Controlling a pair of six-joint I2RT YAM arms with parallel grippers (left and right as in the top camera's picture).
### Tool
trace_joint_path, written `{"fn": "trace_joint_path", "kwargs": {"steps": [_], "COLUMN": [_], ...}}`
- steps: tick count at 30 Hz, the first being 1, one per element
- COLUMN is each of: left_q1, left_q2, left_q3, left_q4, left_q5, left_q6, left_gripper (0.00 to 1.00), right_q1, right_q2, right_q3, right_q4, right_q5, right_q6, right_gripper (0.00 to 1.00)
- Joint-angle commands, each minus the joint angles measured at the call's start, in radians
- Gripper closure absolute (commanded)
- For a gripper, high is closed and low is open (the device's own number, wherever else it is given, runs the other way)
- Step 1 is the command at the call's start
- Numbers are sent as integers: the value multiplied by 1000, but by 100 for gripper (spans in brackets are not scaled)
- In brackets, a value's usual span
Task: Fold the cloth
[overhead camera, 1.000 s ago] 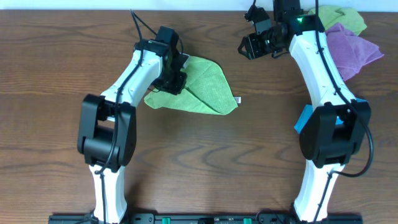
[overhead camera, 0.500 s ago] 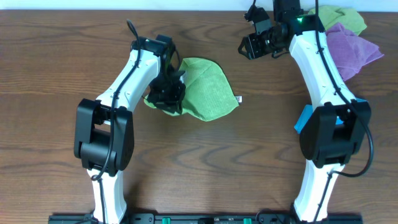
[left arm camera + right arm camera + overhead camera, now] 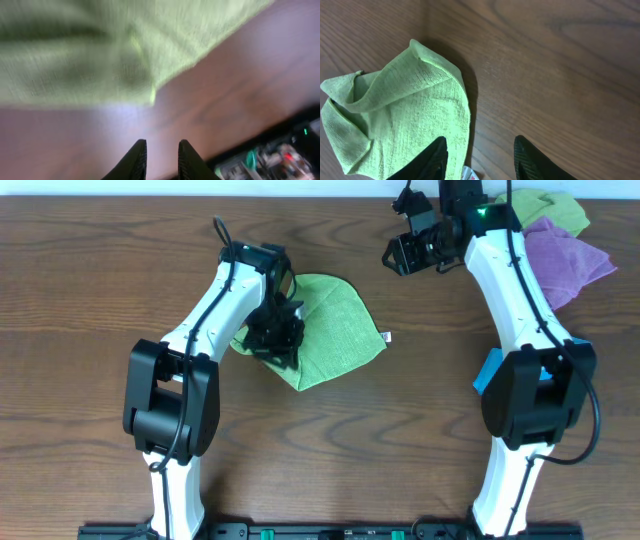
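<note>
The cloth (image 3: 415, 110) is soft lime microfibre with a fine ribbed, matt nap. The bench (image 3: 400, 420) is dark wood grain, smooth with a faint sheen. The purple cloth (image 3: 570, 255), far right, looks equally fuzzy. The arm shells (image 3: 215, 300) are glossy white plastic.
</note>
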State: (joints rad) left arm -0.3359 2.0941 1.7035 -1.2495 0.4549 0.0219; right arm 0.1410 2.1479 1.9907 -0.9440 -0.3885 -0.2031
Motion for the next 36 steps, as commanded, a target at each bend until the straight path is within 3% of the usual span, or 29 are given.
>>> {"fn": "trace_joint_path", "kwargs": {"steps": [1, 5, 22, 26, 32, 36], "left_q1": [-1, -1, -2, -2, -2, -1], "left_q2": [-15, -14, -14, -14, -14, -14], "left_q3": [10, 4, -200, -211, -238, -267], "left_q4": [53, 76, 211, 218, 213, 212], "left_q5": [-90, -176, -166, -166, -165, -134], "left_q6": [-4, -3, -3, -3, -4, -4], "left_gripper": [76, 75, 81, 80, 81, 81], "right_q1": [24, 50, 193, 214, 228, 228], "right_q2": [13, 14, 183, 211, 222, 222], "right_q3": [9, 9, 9, 9, 9, 9], "right_q4": [10, 30, 149, 167, 208, 221], "right_q5": [-6, -24, -65, -64, -26, -26], "right_q6": [-15, -23, -37, -16, 16, 23], "right_gripper": [59, 57, 57, 63, 89, 98]}}
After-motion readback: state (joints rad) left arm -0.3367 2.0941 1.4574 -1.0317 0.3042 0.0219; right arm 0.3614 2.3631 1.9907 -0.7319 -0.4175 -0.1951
